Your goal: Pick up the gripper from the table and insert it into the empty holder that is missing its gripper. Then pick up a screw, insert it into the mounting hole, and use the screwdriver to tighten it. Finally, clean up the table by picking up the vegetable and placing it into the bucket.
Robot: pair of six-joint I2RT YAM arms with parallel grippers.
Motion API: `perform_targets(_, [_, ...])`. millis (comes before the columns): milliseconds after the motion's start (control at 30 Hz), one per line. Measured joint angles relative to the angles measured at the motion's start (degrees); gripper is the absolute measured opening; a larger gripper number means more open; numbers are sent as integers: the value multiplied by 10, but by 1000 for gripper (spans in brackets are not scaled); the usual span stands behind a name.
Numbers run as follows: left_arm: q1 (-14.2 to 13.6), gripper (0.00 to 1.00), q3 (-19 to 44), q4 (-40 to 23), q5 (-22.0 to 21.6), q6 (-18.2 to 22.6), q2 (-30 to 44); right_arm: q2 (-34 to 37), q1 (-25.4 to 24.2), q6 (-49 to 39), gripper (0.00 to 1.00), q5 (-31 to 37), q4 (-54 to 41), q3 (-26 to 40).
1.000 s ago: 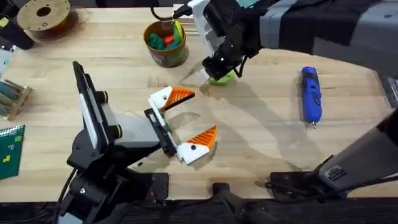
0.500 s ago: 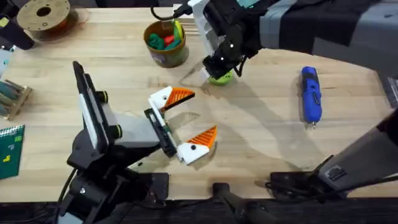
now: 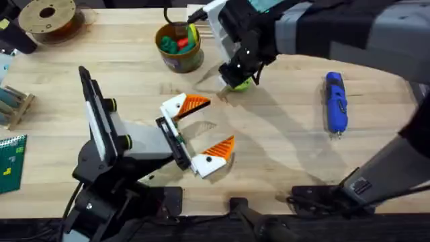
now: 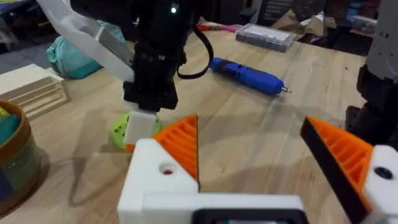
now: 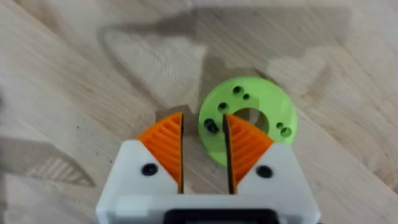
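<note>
My right gripper hangs over a flat green disc at the middle back of the table. In the right wrist view its orange fingers stand a narrow gap apart over the disc's edge. A small dark screw lies between the tips, and neither tip touches it. My left gripper is wide open at the table's centre, with an orange tip on each white base. The blue screwdriver lies at the right. The bucket stands at the back, holding red and green toys. The loose gripper and the vegetable are out of view.
A filament spool sits at the back left corner. A wooden rack and a green board lie along the left edge. Bare wood stretches between the disc and the screwdriver.
My right gripper has shifted slightly toward the back left over the green disc. The left arm, screwdriver and bucket have not moved.
</note>
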Motion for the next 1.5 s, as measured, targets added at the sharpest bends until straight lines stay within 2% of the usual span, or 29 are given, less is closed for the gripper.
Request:
perform_targets(100, [0,987,0,0,0,0,0,8,-1,0,356,4,1,3])
perform_targets(300, [0,987,0,0,0,0,0,8,0,4,245,6,1,4])
perform_targets(500, [0,987,0,0,0,0,0,9,-2,8,16,9,-1,7])
perform_targets(1067, [0,987,0,0,0,0,0,5,-2,9,8,13,-21,13])
perform_targets(1300, [0,987,0,0,0,0,0,-37,-1,10,8,7,-73,21])
perform_targets(1500, [0,988,0,0,0,0,0,-87,-1,11,8,2,-125,59])
